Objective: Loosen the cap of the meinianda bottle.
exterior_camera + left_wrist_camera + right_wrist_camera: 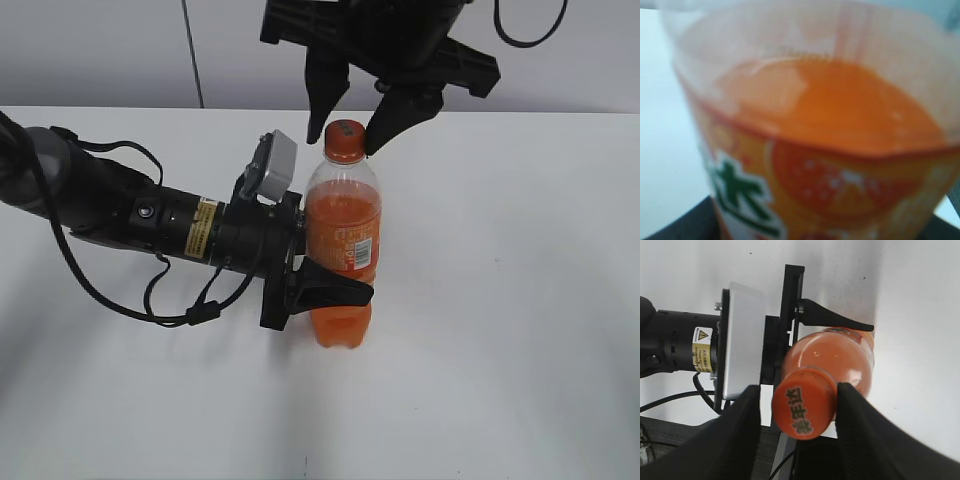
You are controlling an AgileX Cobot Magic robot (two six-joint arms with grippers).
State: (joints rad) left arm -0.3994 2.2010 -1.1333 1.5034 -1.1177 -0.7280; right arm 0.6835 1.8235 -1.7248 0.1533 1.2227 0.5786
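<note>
The meinianda bottle (342, 215) stands upright on the white table, with orange drink and an orange label. My left gripper (340, 285) is shut on its lower body from the left. The left wrist view is filled with the blurred bottle (820, 150). The orange cap (344, 140) is on the neck. My right gripper (345, 145) comes down from above and is open, one finger on each side of the cap. In the right wrist view the cap (804, 409) sits between the fingers (797, 400). The right finger touches it; a gap shows at the left finger.
The white table (520, 300) stretches out around the bottle, with a grey wall (100, 50) behind it. The left arm's black body and looping cables (150, 290) lie across the table's left half.
</note>
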